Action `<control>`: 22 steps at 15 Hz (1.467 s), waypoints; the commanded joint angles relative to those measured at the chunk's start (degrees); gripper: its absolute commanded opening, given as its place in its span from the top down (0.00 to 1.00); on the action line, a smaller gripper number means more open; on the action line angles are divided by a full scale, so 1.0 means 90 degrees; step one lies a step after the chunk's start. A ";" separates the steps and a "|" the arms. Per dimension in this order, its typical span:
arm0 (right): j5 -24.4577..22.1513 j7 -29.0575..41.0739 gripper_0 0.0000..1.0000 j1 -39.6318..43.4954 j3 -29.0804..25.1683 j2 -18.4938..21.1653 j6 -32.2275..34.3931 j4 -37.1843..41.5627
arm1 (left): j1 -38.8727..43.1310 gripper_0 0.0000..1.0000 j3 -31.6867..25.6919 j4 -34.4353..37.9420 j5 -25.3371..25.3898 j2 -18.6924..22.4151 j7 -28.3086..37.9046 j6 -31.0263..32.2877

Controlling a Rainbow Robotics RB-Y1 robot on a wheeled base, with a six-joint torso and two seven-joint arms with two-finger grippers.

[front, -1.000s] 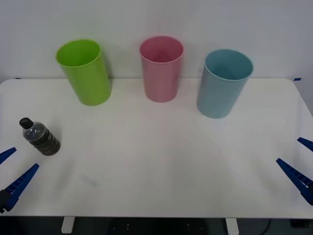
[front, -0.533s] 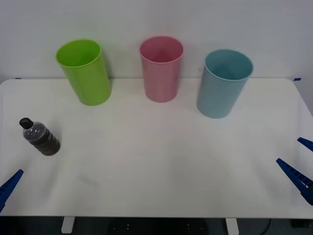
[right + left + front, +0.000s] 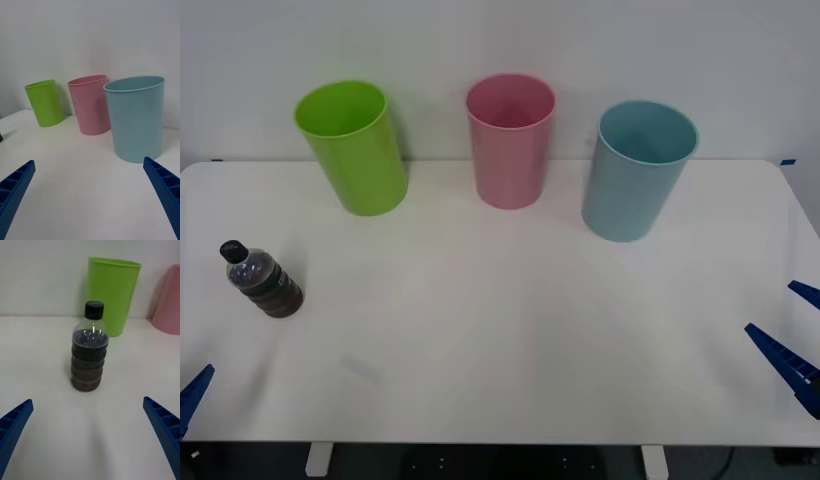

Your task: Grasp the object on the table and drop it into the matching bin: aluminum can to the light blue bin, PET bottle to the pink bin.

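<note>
The PET bottle (image 3: 262,280), small and clear with a black cap and dark contents, stands upright near the left edge of the white table (image 3: 510,330). In the left wrist view the bottle (image 3: 89,348) stands straight ahead of my left gripper (image 3: 87,401), which is open and well short of it. One blue fingertip (image 3: 194,390) of that gripper shows at the near left corner. The pink bin (image 3: 510,140) stands at the back centre, the light blue bin (image 3: 638,170) to its right. My right gripper (image 3: 770,307) rests open at the near right edge.
A lime green bin (image 3: 352,148) stands at the back left, behind the bottle. A white wall runs behind the bins. The wide middle of the tabletop lies between the bottle and the bins.
My left gripper has drawn back toward the near left corner, so less of it shows in the front view. The bottle, the bins and the right arm have not moved.
</note>
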State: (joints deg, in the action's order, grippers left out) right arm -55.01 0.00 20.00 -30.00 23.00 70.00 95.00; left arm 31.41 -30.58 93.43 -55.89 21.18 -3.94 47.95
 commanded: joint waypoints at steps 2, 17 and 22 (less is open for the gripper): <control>0.0001 0.0000 0.00 0.0000 0.0000 0.0000 0.0000 0.0000 | -0.0238 0.00 0.0293 -0.0215 -0.0187 0.0001 -0.0070 -0.0299; 0.0001 0.0000 0.00 0.0000 0.0000 0.0000 0.0000 0.0000 | -0.2152 0.00 0.0781 -0.1787 -0.0470 -0.0019 -0.0314 -0.0768; 0.0001 0.0000 0.00 0.0000 0.0000 0.0000 0.0000 0.0000 | -0.2718 0.00 0.0888 -0.2236 -0.0519 -0.0019 -0.0480 -0.0973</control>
State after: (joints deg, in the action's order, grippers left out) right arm -55.00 0.00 20.00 -30.00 23.00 70.00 95.00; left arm 7.72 -22.84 73.93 -60.47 21.00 -8.05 39.53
